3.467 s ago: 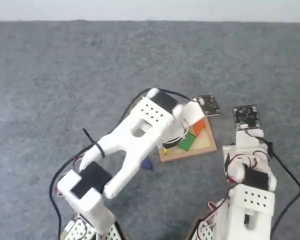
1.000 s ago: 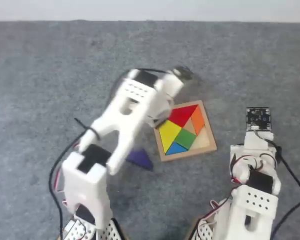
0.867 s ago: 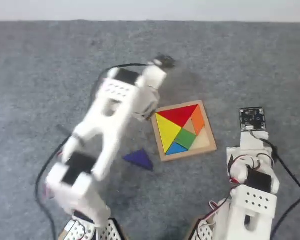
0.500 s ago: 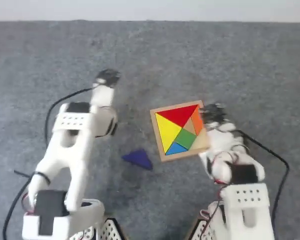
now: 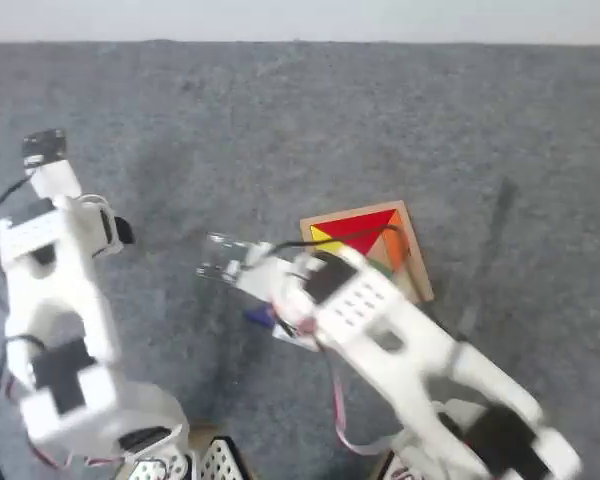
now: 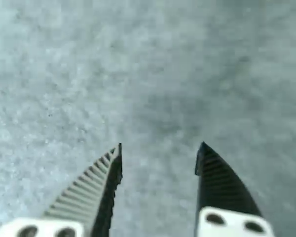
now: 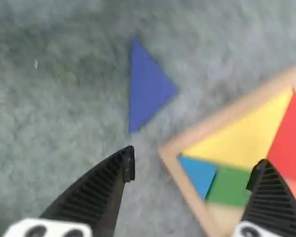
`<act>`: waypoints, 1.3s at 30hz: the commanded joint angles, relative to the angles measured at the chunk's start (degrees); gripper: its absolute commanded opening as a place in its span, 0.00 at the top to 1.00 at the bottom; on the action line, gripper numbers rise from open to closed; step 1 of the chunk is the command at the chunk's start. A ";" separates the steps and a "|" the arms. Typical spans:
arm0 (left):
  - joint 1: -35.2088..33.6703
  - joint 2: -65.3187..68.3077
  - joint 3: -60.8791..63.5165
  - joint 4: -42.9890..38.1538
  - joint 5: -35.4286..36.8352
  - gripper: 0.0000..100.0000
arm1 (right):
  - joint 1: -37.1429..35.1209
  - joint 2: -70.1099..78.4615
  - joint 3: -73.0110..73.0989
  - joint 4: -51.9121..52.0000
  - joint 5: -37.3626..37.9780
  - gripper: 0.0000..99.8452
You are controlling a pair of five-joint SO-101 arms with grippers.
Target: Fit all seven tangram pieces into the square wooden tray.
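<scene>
The square wooden tray (image 5: 416,272) lies right of the table's middle, with red (image 5: 365,225), yellow (image 5: 323,238) and orange (image 5: 396,247) pieces showing in it. The right arm (image 5: 380,330) stretches across its near corner. A dark blue triangle (image 7: 148,89) lies flat on the carpet just off the tray's corner (image 7: 175,144); a sliver of the triangle (image 5: 259,316) shows under that arm. My right gripper (image 7: 196,157) hangs open above the gap between triangle and tray, holding nothing. My left gripper (image 6: 161,145) is open over bare carpet, with the left arm (image 5: 55,260) at the far left.
Grey carpet (image 5: 280,120) covers the table up to a pale wall at the back. In the tray I also see a light blue piece (image 7: 200,173) and a green piece (image 7: 229,185) beside the yellow one (image 7: 241,138). Cables trail from both arms.
The left arm has swung away from the tray to the far left. The right arm has swept in from the right, across the tray's near corner, to above the blue triangle.
</scene>
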 commanded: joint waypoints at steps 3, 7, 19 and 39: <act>-3.78 11.69 -14.73 3.87 0.70 0.76 | -6.02 20.53 -19.08 2.77 2.29 0.64; -7.03 16.70 -18.95 1.41 0.62 0.76 | -10.95 24.31 -21.01 2.51 2.64 0.64; -13.45 27.96 -37.32 8.53 -2.29 0.76 | -5.85 30.55 -21.01 -0.13 -0.35 0.64; -15.30 28.57 -38.11 9.49 -4.75 0.76 | -6.02 30.73 -18.37 -0.66 -0.44 0.64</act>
